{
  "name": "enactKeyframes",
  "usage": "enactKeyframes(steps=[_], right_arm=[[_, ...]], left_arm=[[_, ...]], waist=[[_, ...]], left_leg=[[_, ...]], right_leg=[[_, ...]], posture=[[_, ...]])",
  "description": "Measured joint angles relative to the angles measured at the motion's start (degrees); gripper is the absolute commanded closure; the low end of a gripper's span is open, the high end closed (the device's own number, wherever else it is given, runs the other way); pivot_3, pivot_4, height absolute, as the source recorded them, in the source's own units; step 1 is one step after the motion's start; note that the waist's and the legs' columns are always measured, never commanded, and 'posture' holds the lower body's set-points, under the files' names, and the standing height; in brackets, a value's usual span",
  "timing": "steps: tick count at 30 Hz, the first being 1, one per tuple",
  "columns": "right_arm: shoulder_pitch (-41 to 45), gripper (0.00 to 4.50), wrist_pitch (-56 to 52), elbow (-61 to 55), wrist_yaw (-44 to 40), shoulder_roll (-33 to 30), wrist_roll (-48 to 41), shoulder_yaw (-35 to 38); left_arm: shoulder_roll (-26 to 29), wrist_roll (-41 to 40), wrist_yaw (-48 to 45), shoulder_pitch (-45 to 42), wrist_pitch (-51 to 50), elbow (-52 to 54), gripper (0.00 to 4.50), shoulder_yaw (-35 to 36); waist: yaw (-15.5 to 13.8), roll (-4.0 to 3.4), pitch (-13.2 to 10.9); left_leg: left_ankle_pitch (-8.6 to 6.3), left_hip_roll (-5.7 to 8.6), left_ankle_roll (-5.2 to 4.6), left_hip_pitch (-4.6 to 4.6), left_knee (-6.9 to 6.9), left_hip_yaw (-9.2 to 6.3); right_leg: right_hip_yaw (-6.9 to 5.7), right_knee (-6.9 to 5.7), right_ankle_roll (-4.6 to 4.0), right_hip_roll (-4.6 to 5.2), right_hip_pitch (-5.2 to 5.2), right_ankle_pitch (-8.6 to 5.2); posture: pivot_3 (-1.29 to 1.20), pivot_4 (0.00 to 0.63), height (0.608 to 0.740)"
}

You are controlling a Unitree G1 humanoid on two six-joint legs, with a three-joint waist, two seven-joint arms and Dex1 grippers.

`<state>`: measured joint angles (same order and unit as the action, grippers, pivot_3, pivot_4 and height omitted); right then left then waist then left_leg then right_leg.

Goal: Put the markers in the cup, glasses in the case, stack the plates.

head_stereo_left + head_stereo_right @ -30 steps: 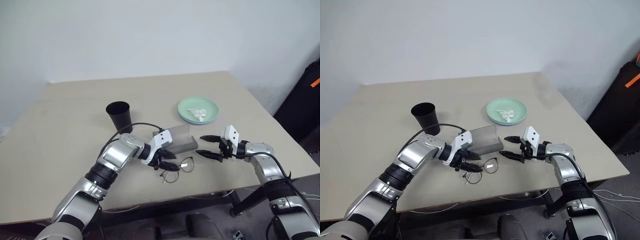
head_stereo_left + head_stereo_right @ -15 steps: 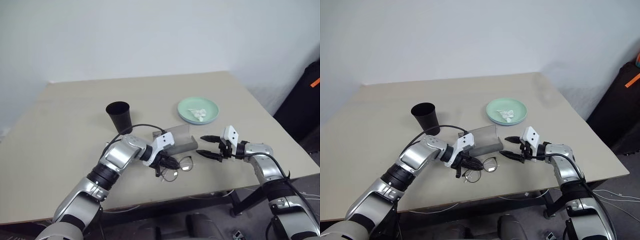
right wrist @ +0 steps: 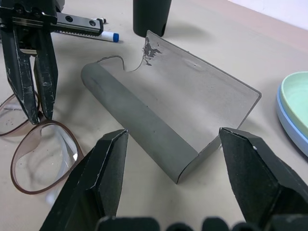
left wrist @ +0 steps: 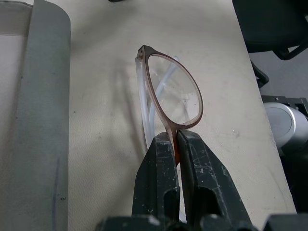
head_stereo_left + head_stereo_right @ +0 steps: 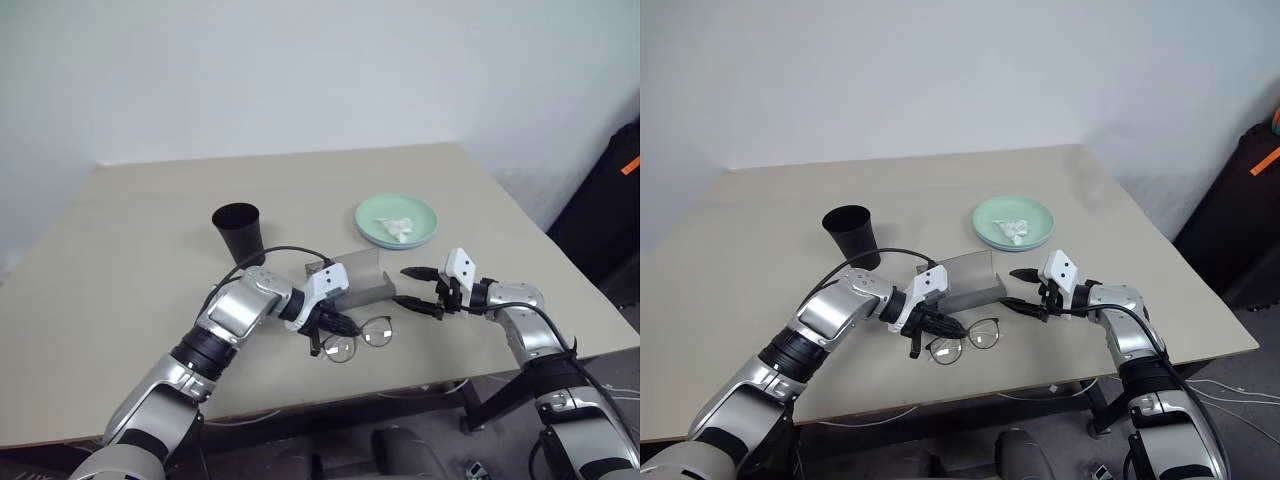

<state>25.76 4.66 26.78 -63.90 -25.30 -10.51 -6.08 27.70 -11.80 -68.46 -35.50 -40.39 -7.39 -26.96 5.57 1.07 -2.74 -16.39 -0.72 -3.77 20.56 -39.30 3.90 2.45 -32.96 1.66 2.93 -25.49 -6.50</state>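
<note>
The table (image 5: 120, 250) carries the stacked plates (image 5: 397, 222) toward its back, a little right of centre, with a crumpled tissue (image 5: 402, 229) on top, the cup (image 5: 238, 232) further left, and the open case (image 5: 355, 279) near the front, just behind the glasses (image 5: 352, 340). The left gripper (image 5: 337, 326) is pinched tight on the glasses' frame at the bridge, while the right gripper (image 5: 412, 292) stands spread wide just beside the case's right end, holding nothing. The main risk is the thin frame twisting or slipping out of so small a pinch once lifted, since the lenses hang on either side of the grip; a second is the light case sliding or tipping shut if the glasses catch its raised lid and the right gripper has not steadied it. The head views give the overall layout but leave the grip vague. The left wrist view shows the two black fingers (image 4: 161, 178) meeting on the brownish rim with a folded temple behind the lens. The right wrist view alone reveals a blue-capped marker (image 3: 105, 35) lying on the table behind the case, near the cup, and the case's open trough facing up
</note>
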Motion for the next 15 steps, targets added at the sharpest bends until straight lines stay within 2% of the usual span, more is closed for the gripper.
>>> enactKeyframes(steps=[11,15], right_arm=[[2.81,1.22,2.24,4.56,1.87,0.48,0.65,0.08],[3.96,1.22,3.29,6.86,2.24,0.39,1.56,0.14]], left_arm=[[-0.22,-1.62,0.06,-8.48,1.11,0.03,4.45,7.12],[-1.14,-0.11,1.68,-13.04,4.67,-4.94,4.45,7.70]], waist=[[0.04,0.01,0.00],[0.00,0.01,0.00]], left_leg=[[0.01,0.03,-0.02,0.02,-0.01,0.00],[0.02,0.05,-0.03,0.01,-0.03,0.04]], right_leg=[[0.02,0.01,0.01,0.00,0.00,0.01],[0.01,0.00,0.01,-0.01,0.05,0.01]], posture=[[0.00,0.000,0.740],[0.00,0.000,0.740]])
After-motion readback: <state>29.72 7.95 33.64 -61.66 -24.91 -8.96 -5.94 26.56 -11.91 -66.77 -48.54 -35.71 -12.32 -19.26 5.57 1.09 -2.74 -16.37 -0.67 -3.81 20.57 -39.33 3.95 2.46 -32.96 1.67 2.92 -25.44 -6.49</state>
